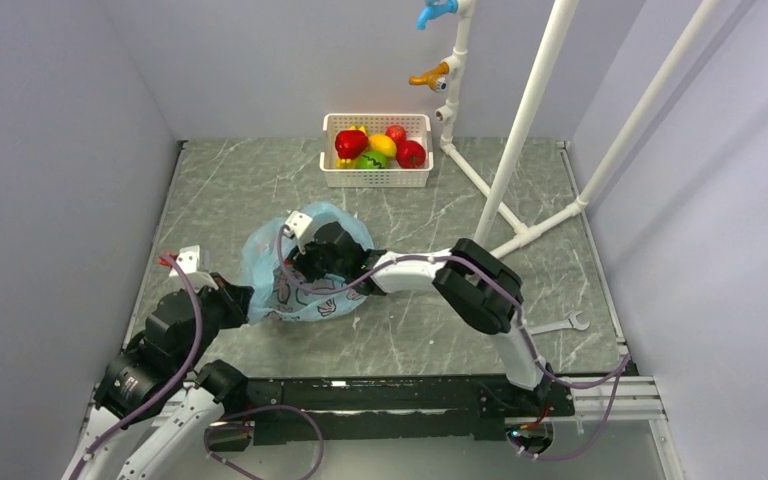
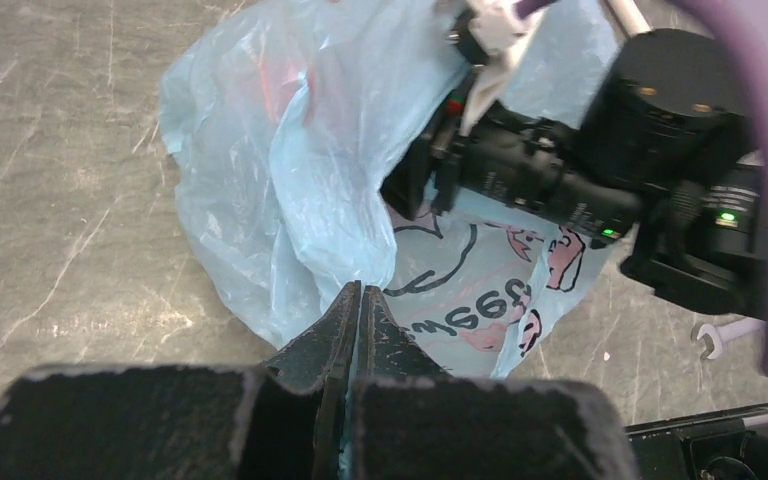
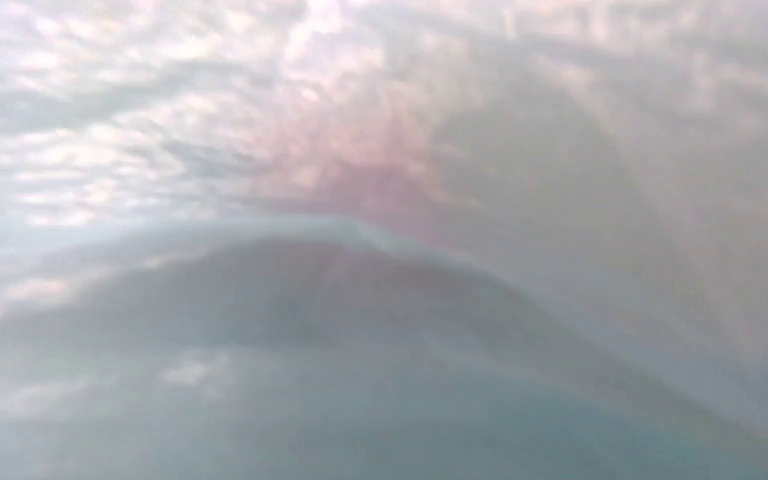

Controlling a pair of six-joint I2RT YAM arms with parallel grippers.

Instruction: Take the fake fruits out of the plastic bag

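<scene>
**Top view.** The plastic bag (image 1: 265,255) lies crumpled on the grey marbled table (image 1: 230,190), near and left of centre; its printed side, with pink figures and dark lettering, faces near and right.

The left gripper (image 2: 358,300) meets the bag's near-left edge; its jaws are pressed together, pinching a fold of the blue film.

The right gripper (image 2: 420,185) reaches in from the right through the bag's open mouth; its fingers are buried under the film, so whether they are spread or closed cannot be told.

**Right wrist view.** Only blurred pale-blue film shows, with a pinkish-red patch at centre, too indistinct to identify.

**Left wrist view.** A reddish form (image 2: 275,85) shows faintly through the bag's far-left wall.

**Far centre.** Fake fruits (image 1: 351,143) sit in a white basket (image 1: 375,180), well apart from the bag; they are a red pepper shape, a yellow oval (image 1: 383,146) and a red round piece (image 1: 411,154), beside a green fruit (image 1: 370,160).

**Near right.** A wrench (image 1: 563,323) lies on the table.
</scene>
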